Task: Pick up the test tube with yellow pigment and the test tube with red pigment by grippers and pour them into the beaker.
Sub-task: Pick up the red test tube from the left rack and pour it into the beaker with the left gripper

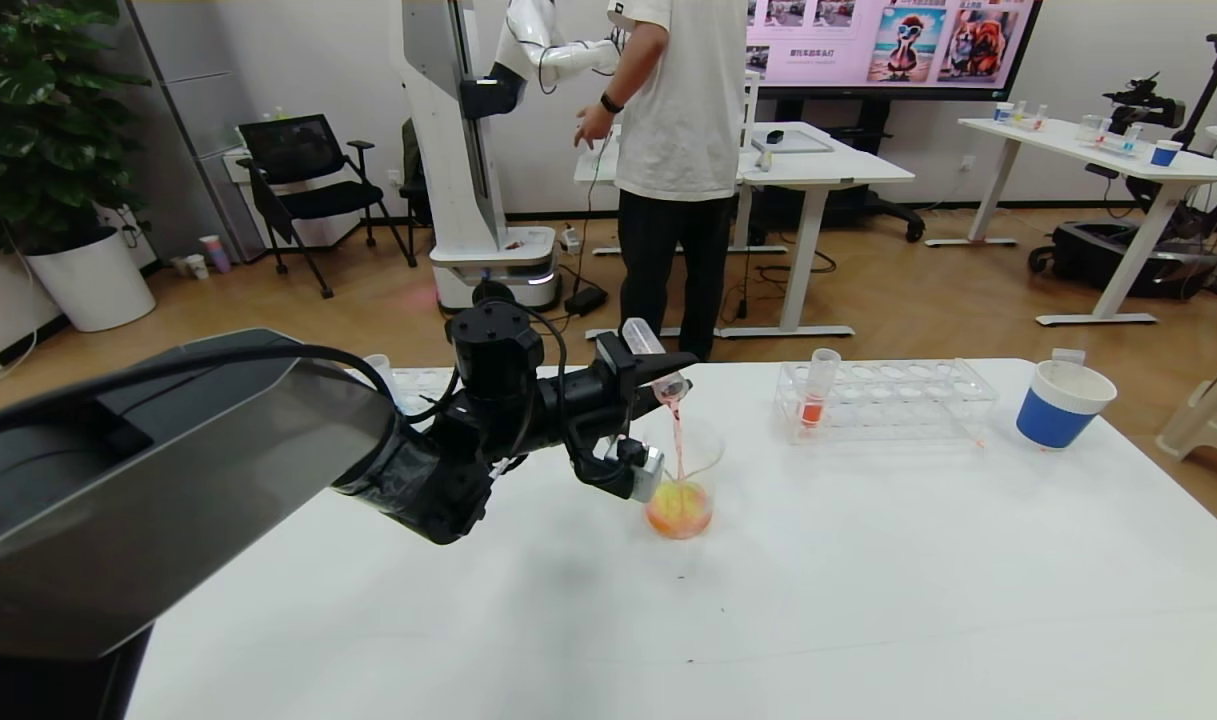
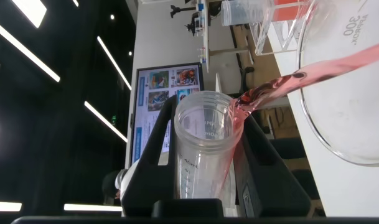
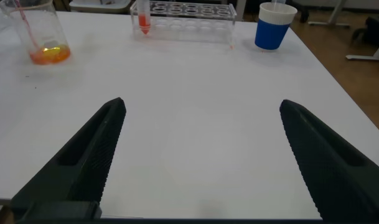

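Note:
My left gripper point(image 1: 658, 372) is shut on the test tube with red pigment point(image 1: 653, 360) and holds it tilted mouth-down over the beaker point(image 1: 706, 455). A thin red stream runs from the tube's mouth into the beaker, where orange-yellow liquid lies at the bottom. The left wrist view shows the tube point(image 2: 201, 155) between the black fingers point(image 2: 153, 149), with red liquid spilling over its lip towards the beaker point(image 2: 345, 106). My right gripper point(image 3: 201, 106) is open and empty, low over bare table; the beaker point(image 3: 43, 37) lies far off it. The test tube with yellow pigment is out of view.
A clear tube rack point(image 1: 888, 395) stands to the right of the beaker with one tube of orange-red liquid point(image 1: 816, 395) in it. A white paper cup with a blue sleeve point(image 1: 1063, 400) stands at the far right. A person stands beyond the table.

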